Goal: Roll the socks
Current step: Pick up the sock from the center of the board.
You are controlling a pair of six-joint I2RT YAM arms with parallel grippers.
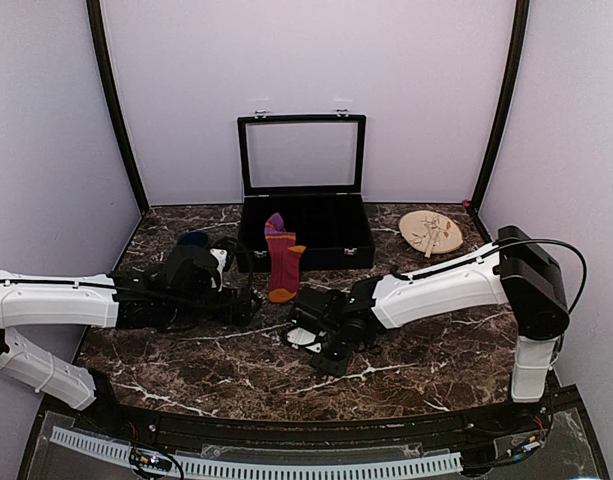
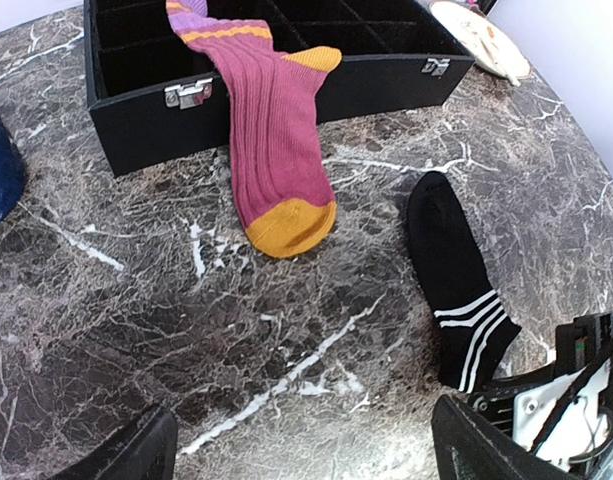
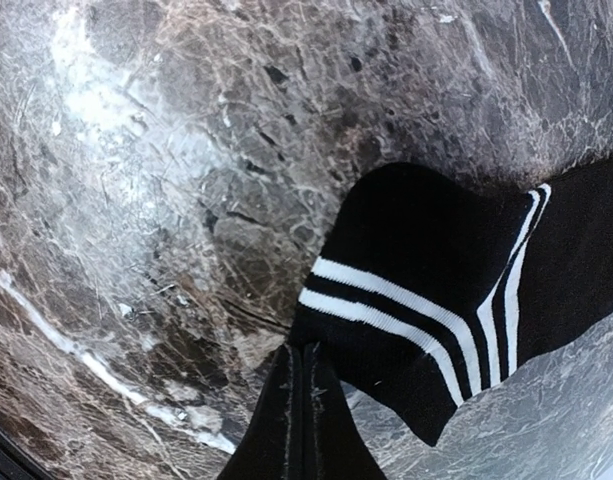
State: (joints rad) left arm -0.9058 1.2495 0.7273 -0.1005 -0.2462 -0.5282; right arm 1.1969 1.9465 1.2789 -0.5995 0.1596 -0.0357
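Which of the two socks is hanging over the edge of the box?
The maroon-red sock with orange heel and toe: its upper end drapes over the front wall of the black box. The black striped sock lies on the marble table.

The left arm and right arm have white shells, black joints, black cables.

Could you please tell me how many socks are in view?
2. The maroon sock hangs over the front wall of the black box, toe on the table; the black sock lies beside it, cuff at the right gripper. The box may hide more.
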